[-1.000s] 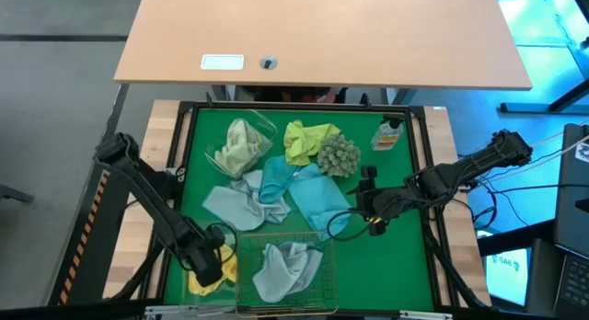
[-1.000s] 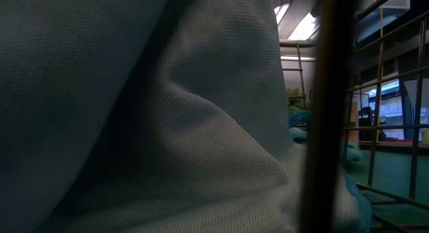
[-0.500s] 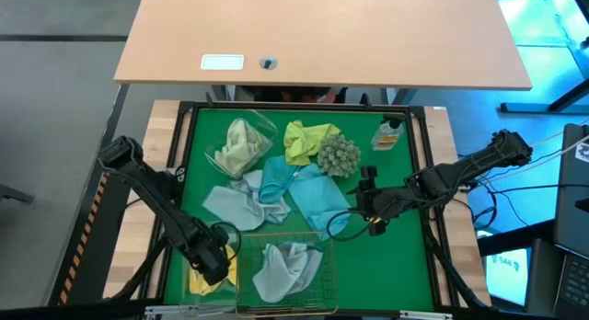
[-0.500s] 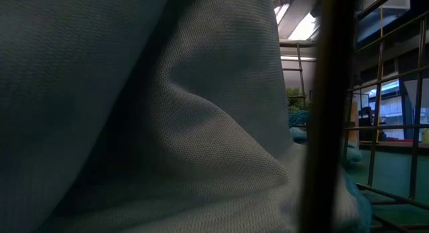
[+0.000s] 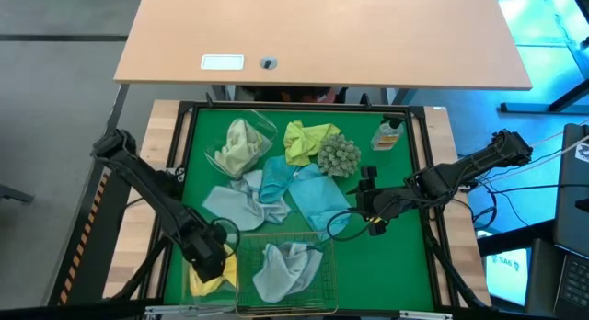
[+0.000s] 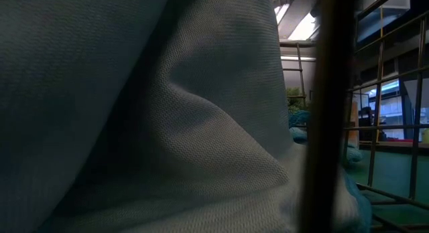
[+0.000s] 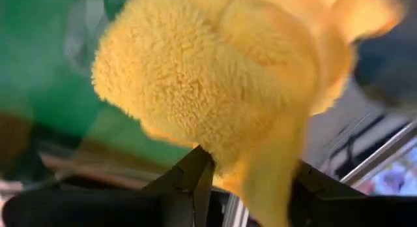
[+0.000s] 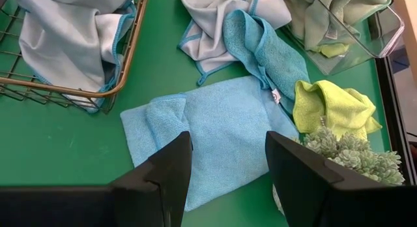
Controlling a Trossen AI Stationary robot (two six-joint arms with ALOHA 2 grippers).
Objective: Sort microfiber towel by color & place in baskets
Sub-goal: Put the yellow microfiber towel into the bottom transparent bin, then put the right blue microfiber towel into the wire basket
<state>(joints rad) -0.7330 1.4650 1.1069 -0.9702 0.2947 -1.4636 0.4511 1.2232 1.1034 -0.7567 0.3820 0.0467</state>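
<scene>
two arms: you have both over the green mat [image 5: 405, 173], the left one at its near left corner, the right one out toward the right side.
left gripper [image 5: 210, 263]: part open, with the bright yellow towel [image 7: 215, 83] between its fingers; from above you see it just left of the gold wire basket [image 5: 324, 281], with the yellow cloth bunched under it.
right gripper [image 5: 373, 208]: fingers spread wide and holding nothing; in its wrist view you look between them at the teal towel [image 8: 215, 132] lying flat on the mat.
basket contents: a pale blue-grey towel [image 5: 283, 268] lies crumpled inside the gold wire basket.
clear tub [image 5: 267, 131]: at the far left of the mat, with a pale yellow-green towel [image 5: 237, 145] in it.
loose cloths: a yellow-green towel [image 5: 306, 139] lies beside the spiky ball [image 5: 339, 155]; another pale blue-grey towel [image 5: 235, 205] and a narrow teal towel [image 5: 275, 180] lie mid-mat.
bottle [image 5: 387, 134]: at the far right of the mat, well apart from the cloths.
low view: filled with pale cloth, so you learn little there.
</scene>
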